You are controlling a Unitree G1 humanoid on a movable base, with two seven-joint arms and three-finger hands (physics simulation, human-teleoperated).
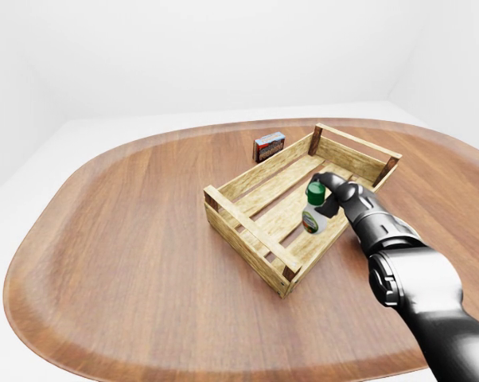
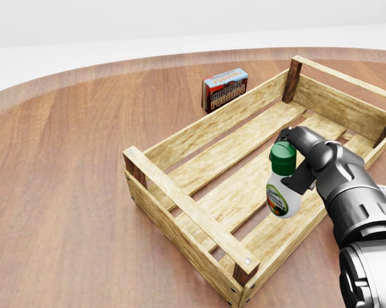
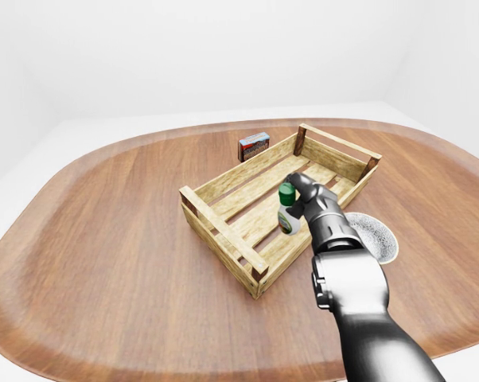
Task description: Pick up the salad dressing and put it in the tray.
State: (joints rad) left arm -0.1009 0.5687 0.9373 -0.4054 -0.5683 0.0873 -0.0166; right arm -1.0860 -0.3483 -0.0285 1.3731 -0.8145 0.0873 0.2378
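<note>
1 salad dressing bottle [image 2: 283, 186], green cap up, was gripped by the right hand [image 2: 308, 160] above the slatted floor of the wooden tray [image 2: 180, 199], held upright for lowering. 1 pudding box [image 2: 224, 89] stood beyond the tray's far-left wall. Left hand unseen.

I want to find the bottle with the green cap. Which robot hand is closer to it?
The right hand. Its fingers are closed around the salad dressing, holding it upright over the tray. The left hand is not in any view.
</note>
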